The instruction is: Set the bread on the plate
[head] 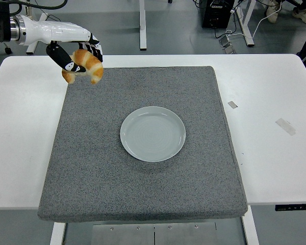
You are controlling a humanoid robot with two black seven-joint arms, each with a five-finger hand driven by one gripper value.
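A: Bread [84,65] position?

B: Held in the left hand [76,53], up at the picture's top left, over the far left corner of the mat [143,178]. It is a golden crescent roll, ends pointing down.

A: Grasp?

B: Fingers [95,47] curled over the far side, thumb across the near side (black tips, white palm). The roll is clamped between them, clear of any surface.

A: Plate [153,133]?

B: Pale, round, nothing on it, near the mat's middle. Well apart from the roll, to its right and nearer the camera.

A: Surroundings?

B: Grey mat on a white table [275,153]; two scraps of tape [285,126] on the table right of the mat.
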